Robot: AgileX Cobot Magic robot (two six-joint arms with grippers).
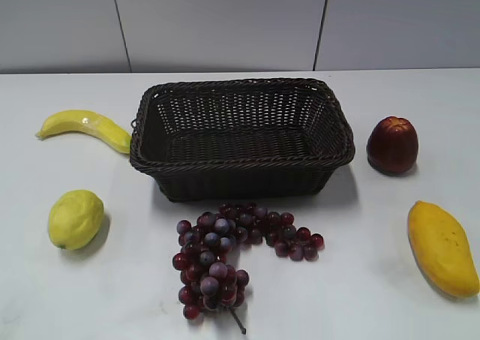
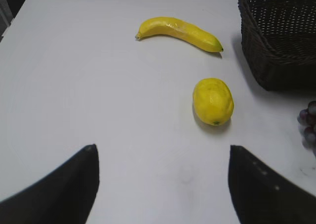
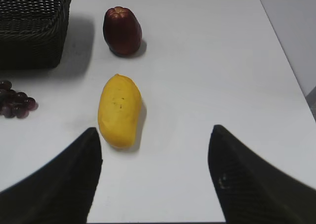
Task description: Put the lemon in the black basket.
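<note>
The lemon [image 1: 75, 218] lies on the white table at the front left, left of the black basket [image 1: 154, 122]. In the left wrist view the lemon [image 2: 213, 101] lies ahead and to the right of my open, empty left gripper [image 2: 163, 150], with the black basket's corner [image 2: 276, 41] at the upper right. My right gripper [image 3: 154, 132] is open and empty over the table, with the mango just ahead on its left. Neither gripper shows in the exterior view.
A banana [image 1: 86, 127] lies left of the basket. A bunch of dark red grapes [image 1: 225, 254] lies in front of it. A dark red apple [image 1: 391, 144] and an orange-yellow mango [image 1: 442, 246] lie at the right. The table's right edge [image 3: 286, 61] is near.
</note>
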